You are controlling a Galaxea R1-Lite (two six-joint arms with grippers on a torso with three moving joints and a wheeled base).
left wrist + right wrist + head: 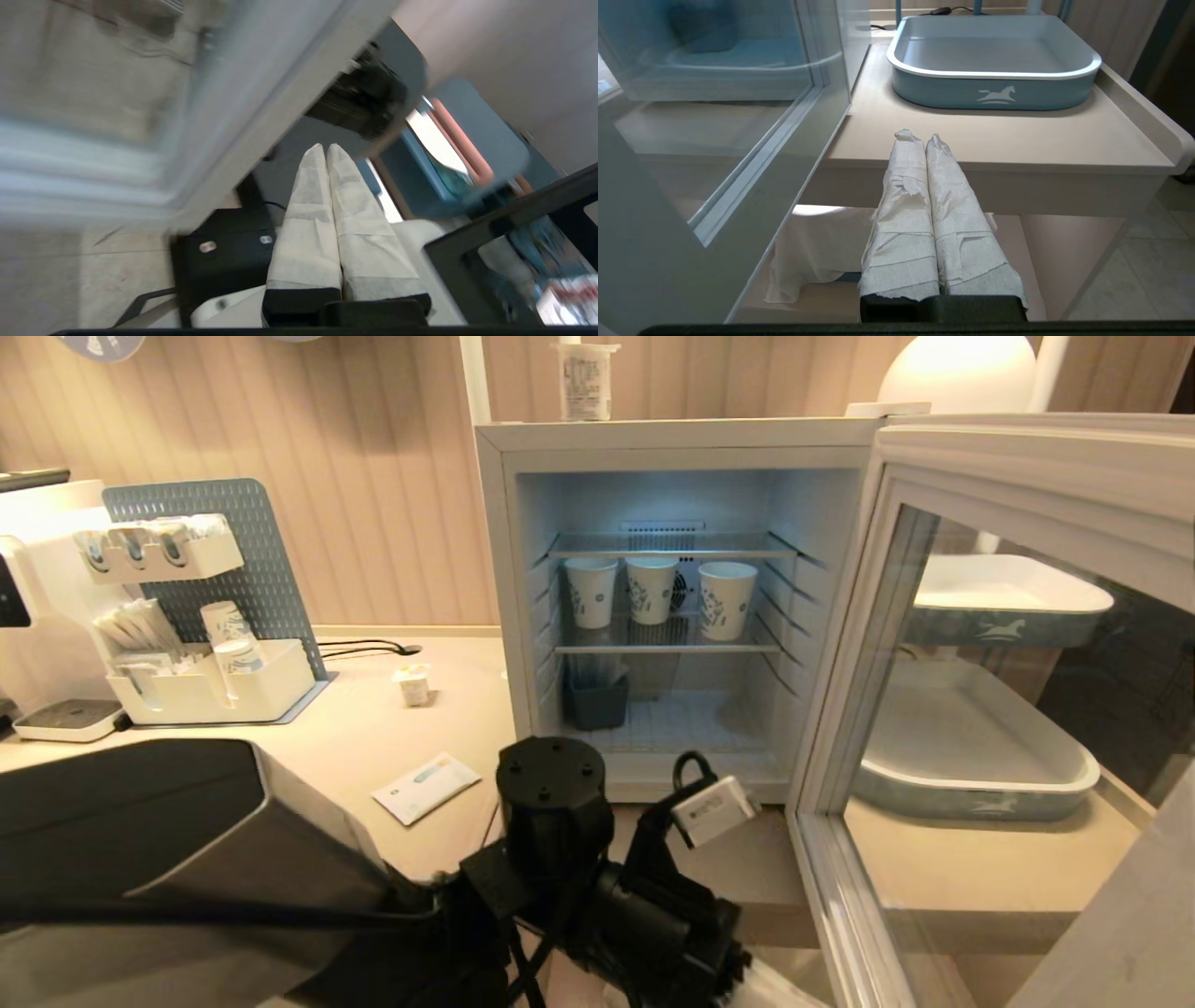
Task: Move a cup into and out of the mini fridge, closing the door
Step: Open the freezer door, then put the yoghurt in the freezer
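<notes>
A beige tabletop point(373, 737) runs across the scene in front of a ribbed wall. At the far left stands a white machine with a drip tray, and beside it a grey-blue pegboard organizer point(210, 616) holding sachets and stacked paper cups. To its right, standing alone on the tabletop, is a tub point(413, 685), tiny and white with a yellowish lid, well apart from the fridge. A white paper packet point(427, 787) lies nearer the front edge; its print is too small to read. In the low foreground the left arm's black wrist point(553, 803) rises before the fridge; the left pincer point(326, 154), seen in its own wrist view, has its white-wrapped fingers point(306, 224) pressed together and holding nothing. At centre the mini fridge point(672, 434) stands lit inside, with three white paper cups point(651, 588) bearing blue patterns on a wire shelf and a dark bin point(597, 698) below. A labelled container point(585, 378) sits on top, its writing unreadable. To the right the door point(980, 616) stands swung wide open; through its glass show grey-blue trays point(971, 756) marked with a white horse emblem. The right pincer point(924, 140) hangs by the tabletop edge near one tray, fingers together and empty.
</notes>
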